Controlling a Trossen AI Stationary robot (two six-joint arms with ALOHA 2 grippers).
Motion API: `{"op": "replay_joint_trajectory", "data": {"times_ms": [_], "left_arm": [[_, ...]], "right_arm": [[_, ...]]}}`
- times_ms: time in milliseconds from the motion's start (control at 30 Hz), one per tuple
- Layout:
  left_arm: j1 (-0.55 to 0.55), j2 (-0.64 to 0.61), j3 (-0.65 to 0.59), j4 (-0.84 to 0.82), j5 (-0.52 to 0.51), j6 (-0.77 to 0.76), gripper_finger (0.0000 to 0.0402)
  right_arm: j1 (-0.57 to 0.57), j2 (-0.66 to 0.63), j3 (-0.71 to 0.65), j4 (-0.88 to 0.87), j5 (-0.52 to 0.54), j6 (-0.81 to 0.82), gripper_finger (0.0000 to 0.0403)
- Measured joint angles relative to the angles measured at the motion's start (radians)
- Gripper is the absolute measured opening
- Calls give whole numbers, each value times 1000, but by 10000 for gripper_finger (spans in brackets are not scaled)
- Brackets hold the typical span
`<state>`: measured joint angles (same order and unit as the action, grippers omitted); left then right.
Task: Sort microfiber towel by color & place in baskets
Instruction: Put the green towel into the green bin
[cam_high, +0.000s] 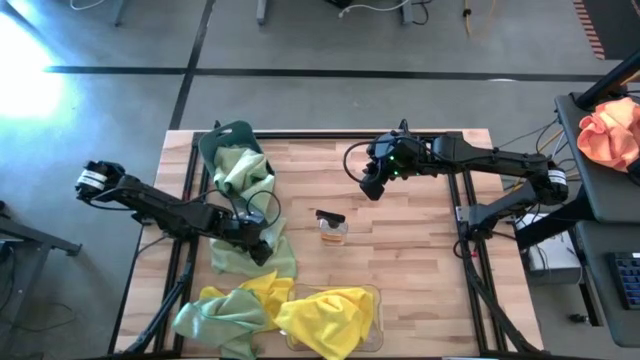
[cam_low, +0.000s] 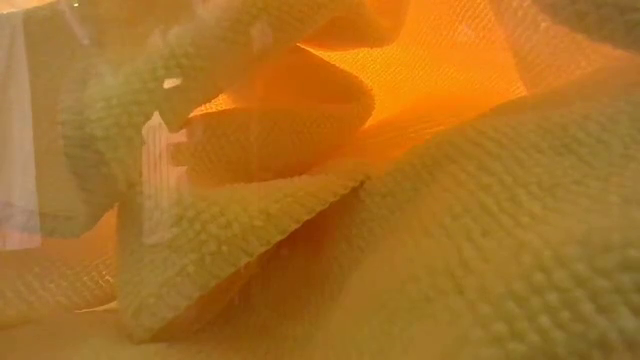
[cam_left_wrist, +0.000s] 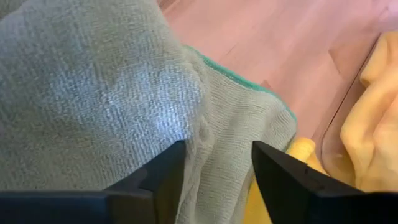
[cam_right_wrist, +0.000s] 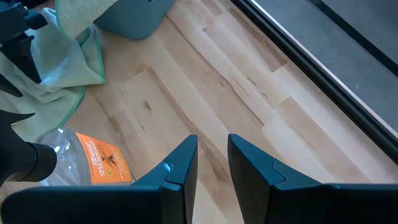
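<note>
Wooden table (cam_high: 420, 260), rumpled sage towels (cam_high: 240, 172), yellow towels (cam_high: 325, 318)

The table (cam_high: 420, 260) is pale blond wood in strips with darker grain streaks, on a dark frame. The basket (cam_high: 232, 134) at its far edge is teal-blue; the towels (cam_high: 242, 172) spilling from it are pale sage green with a finely ribbed weave and a brighter green hem. The towels (cam_high: 330, 318) heaped toward the near edge from that basket are bright yellow with a pebbled nap, beside another sage one (cam_high: 215, 312). The small object (cam_high: 331, 227) at mid-table is amber-orange with black. Both arms' fingers (cam_right_wrist: 180, 171) are dark
</note>
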<state>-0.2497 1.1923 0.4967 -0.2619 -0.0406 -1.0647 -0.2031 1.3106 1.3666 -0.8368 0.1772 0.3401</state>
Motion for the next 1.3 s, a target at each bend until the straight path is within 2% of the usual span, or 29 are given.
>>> {"op": "replay_joint_trajectory", "data": {"times_ms": [200, 433, 667, 867, 1100, 1300], "left_arm": [[0, 0, -2, -62, -20, 105, 207], [1, 0, -4, -211, -106, 102, 210], [1, 5, -53, -211, -104, 100, 210], [1, 81, -49, -203, -90, 101, 210], [1, 179, 29, -229, -102, 76, 209], [1, 278, 111, -312, -111, 61, 182]], "right_arm": [[0, 0, 0, 0, 0, 1, 82], [0, 0, -2, 0, 0, 7, 82], [0, 0, -3, 4, 0, 8, 82], [0, 0, -3, 4, 0, 22, 82], [0, 0, -7, 4, 0, 27, 82], [0, 0, -13, 4, 0, 27, 82]]}}
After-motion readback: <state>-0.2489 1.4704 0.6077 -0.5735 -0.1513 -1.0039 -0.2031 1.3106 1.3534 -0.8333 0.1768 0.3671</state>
